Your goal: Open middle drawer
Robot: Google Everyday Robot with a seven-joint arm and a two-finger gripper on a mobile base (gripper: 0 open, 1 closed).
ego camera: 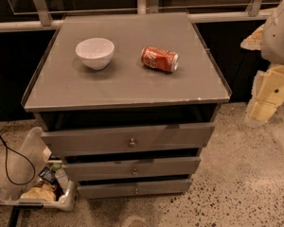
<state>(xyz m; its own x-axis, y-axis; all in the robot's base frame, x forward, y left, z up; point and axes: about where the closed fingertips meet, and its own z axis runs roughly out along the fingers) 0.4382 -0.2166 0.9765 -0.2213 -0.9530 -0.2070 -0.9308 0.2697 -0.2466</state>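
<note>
Camera view, middle drawer (132,167) crosswise, gripper (261,110) right

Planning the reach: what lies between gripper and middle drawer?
Camera view: only bare floor and the cabinet's front corner between gripper, at right, and middle drawer.

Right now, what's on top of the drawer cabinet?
A white bowl upright at left and a red soda can on its side at right. The patches under them are covered. The gripper hangs beside the cabinet's right edge.
</note>
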